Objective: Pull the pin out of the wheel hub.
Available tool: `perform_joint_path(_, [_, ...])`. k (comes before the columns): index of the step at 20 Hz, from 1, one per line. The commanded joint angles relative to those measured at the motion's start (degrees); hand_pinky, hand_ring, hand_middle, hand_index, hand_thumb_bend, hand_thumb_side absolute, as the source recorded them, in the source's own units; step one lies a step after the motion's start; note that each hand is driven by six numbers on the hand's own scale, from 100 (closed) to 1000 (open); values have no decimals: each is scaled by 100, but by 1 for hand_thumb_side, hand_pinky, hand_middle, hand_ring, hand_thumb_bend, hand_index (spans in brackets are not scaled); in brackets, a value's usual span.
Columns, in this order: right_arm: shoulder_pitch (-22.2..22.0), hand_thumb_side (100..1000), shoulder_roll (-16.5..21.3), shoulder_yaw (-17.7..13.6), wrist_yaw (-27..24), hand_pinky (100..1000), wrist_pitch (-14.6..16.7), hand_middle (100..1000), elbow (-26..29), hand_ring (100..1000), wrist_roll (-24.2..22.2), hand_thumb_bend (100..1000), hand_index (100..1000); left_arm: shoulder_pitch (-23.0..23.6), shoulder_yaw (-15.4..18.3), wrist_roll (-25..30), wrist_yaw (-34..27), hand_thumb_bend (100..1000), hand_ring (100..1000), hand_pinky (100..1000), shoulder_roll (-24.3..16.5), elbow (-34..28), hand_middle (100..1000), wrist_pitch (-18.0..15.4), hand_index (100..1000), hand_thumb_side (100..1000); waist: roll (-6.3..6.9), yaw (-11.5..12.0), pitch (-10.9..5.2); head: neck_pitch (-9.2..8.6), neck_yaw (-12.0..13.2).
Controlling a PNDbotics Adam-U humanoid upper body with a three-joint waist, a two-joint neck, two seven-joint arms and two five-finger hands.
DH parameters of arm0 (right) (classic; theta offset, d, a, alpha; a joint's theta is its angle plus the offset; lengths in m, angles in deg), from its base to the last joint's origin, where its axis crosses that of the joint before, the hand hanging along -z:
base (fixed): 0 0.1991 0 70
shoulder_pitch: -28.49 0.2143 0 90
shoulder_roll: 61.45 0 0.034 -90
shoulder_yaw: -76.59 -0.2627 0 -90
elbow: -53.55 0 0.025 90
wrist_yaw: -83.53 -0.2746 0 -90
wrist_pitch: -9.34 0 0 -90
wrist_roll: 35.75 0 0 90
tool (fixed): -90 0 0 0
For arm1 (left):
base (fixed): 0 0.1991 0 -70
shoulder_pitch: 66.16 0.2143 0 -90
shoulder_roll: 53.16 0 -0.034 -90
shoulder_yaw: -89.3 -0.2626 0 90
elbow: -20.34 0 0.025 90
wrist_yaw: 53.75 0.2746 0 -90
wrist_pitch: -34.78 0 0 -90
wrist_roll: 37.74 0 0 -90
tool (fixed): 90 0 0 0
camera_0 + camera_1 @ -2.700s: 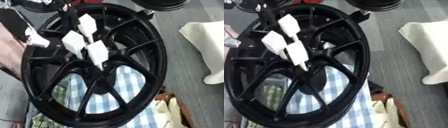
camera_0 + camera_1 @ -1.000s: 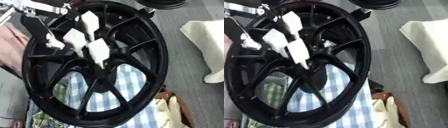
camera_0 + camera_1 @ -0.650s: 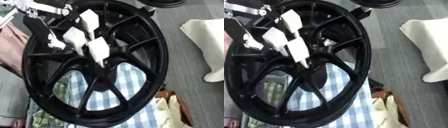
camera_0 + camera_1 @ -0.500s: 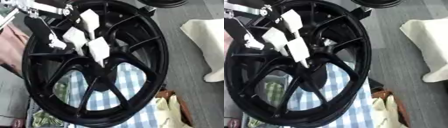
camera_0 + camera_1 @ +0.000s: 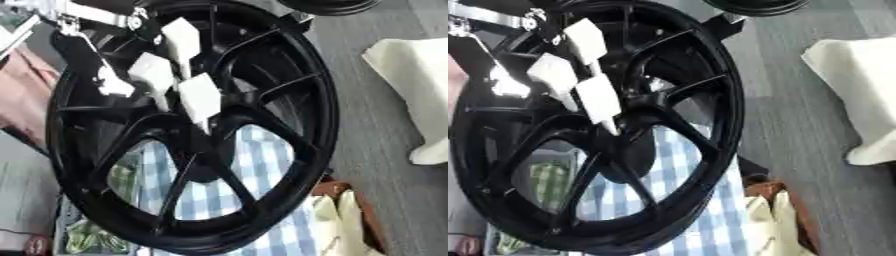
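No text, label, brand, number or sign can be read in either view. The white blocks (image 5: 199,96) standing out of the black wheel hub (image 5: 289,100) toward 11 o'clock show blank faces, and the checked cloth (image 5: 262,165) seen through the spokes toward 6 o'clock carries only its blue and white pattern.

glossy black wheel hub (image 5: 289,100), checked cloth (image 5: 219,185)
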Motion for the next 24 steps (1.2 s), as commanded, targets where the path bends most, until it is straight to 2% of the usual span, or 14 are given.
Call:
perform_joint_path(1, [23, 477, 57, -34, -15, 823, 2, 715, 105, 702, 19, 100, 687, -90, 100, 2, -17, 125, 500, 693, -82, -29, 525, 43, 654, 276, -18, -4, -116, 39, -3])
perform_joint_path(5, [23, 480, 51, -34, -21, 823, 1, 715, 105, 703, 22, 100, 687, -85, 134, 2, -23, 100, 463, 666, -85, -36, 472, 64, 591, 226, -22, -4, -120, 50, -6])
perform_joint_path(14, [23, 484, 37, -45, -34, 824, -4, 717, 105, 704, 33, 100, 689, -56, 350, 2, -161, 100, 394, 628, -130, -180, 387, 117, 492, 182, -21, -3, -134, 67, -26])
perform_joint_path(20, [17, 483, 37, -60, -30, 824, -1, 718, 105, 705, 44, 100, 689, -13, 638, 2, -342, 100, 372, 612, -187, -403, 365, 228, 471, 133, -26, 7, -150, 60, -39])
perform_joint_path(24, [16, 481, 42, -70, -24, 825, 6, 718, 105, 706, 47, 100, 690, 35, 844, -53, -459, 100, 367, 607, -256, -585, 362, 305, 469, 131, -34, 21, -159, 69, -63])
